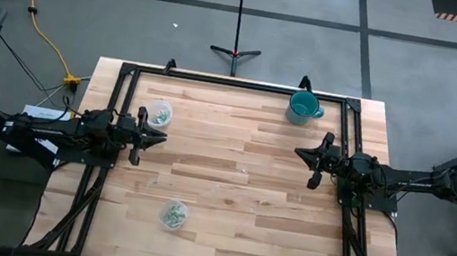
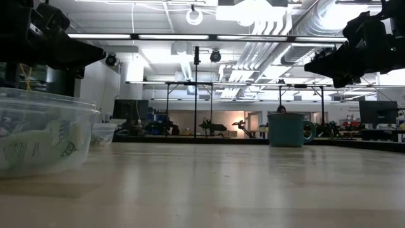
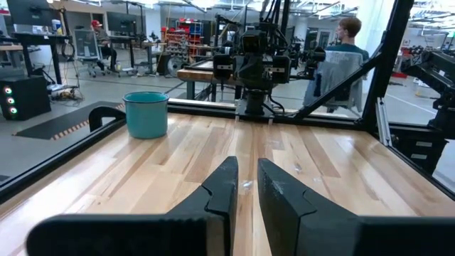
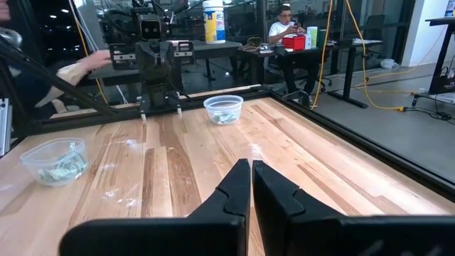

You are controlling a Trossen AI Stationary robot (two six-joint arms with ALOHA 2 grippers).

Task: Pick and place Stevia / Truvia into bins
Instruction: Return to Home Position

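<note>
High: my L gripper (image 1: 155,135) & R gripper (image 1: 304,155) hang at opposite sides of the table (image 1: 229,246), well apart. Sachets (image 1: 172,217) lie in the near cup (image 1: 175,204) & the far cup (image 1: 169,112), which is just beside the L gripper.
Low: both grippers sit up off the wood.
L wrist: fingers (image 3: 224,188) nearly together, slim gap, nothing held.
R wrist: fingers (image 4: 238,185) together, empty.
Risk, imo: a sideways L-arm swing, if lowered, clips the far cup. It's light, so it'd tip & spill.
</note>
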